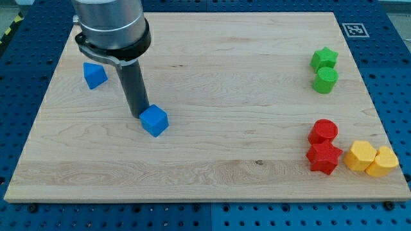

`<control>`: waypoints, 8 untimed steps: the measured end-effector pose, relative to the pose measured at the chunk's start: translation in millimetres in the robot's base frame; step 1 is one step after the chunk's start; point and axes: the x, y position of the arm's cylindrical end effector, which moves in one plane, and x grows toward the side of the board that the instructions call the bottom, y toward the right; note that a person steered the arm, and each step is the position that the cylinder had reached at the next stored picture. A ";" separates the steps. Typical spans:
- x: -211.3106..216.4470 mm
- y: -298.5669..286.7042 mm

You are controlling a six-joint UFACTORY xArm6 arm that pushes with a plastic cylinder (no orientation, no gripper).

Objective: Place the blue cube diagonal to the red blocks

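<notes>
My tip [139, 114] touching blue cube [154, 120], corner toward view's bottom.

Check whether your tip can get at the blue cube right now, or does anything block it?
Probably yes: my tip sits right beside the blue cube, on its left, with nothing between them.

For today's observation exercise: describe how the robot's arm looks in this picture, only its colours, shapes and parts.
A wide silver-grey cylinder enters from the view's top, ringed below by a black clamp band. From it hangs a straight dark rod, round and smooth, ending at my tip. No cables or markings show.
</notes>
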 end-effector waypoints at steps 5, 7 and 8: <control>36.0 54.8; 35.3 69.1; 28.4 63.6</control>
